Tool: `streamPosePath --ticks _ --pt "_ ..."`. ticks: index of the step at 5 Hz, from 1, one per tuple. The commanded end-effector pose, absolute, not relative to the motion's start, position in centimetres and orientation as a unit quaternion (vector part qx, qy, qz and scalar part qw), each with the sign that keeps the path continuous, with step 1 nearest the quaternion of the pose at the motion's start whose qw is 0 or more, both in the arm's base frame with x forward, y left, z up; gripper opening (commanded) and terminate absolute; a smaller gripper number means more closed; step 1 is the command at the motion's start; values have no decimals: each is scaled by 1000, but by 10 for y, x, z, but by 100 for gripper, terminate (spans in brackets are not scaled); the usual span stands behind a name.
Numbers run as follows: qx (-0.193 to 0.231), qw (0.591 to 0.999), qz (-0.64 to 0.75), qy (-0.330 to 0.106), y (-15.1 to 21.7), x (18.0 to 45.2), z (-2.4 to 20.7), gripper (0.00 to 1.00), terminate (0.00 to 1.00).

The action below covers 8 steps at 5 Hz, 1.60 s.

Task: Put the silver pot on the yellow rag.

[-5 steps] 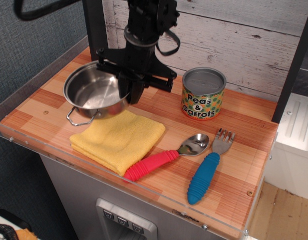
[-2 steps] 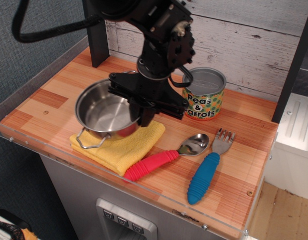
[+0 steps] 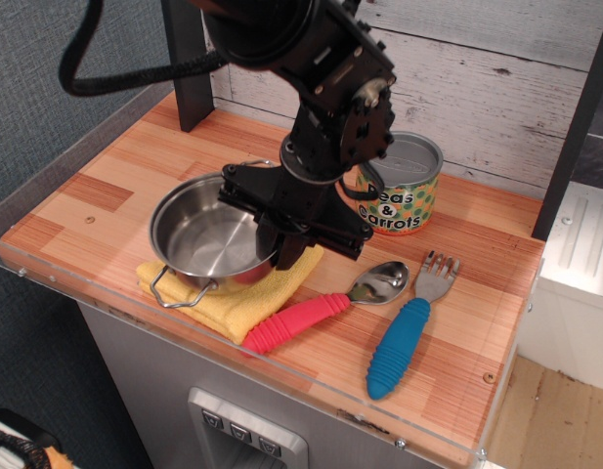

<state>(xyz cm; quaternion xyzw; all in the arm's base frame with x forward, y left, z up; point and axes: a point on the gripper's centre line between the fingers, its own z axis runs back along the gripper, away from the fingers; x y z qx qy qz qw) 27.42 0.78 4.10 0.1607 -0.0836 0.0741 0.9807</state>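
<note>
The silver pot is a shallow shiny steel pot with a wire loop handle toward the front left. It sits low over the yellow rag, covering most of it; I cannot tell whether it rests on the cloth. My gripper is shut on the pot's right rim, with the black arm above it. Only the rag's front and right edges show around the pot.
A "Peas & Carrots" can stands behind the arm at the right. A spoon with a red handle and a fork with a blue handle lie right of the rag. A clear plastic lip edges the wooden counter.
My gripper carried the pot from the back left, forward and right, and lowered it over the yellow rag. The pot now covers more of the cloth.
</note>
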Motion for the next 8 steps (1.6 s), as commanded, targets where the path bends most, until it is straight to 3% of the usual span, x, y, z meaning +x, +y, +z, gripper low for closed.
streamPosePath --ticks 1,2,3,7,8 --pt "165 982 61 -74 10 272 29 0 0" --pt "166 981 61 -75 10 275 29 0 0" --pt "164 982 66 -73 13 277 29 100 0" --pt "137 978 106 -114 26 284 85 100 0" --pt "79 977 159 -114 42 284 104 100 0"
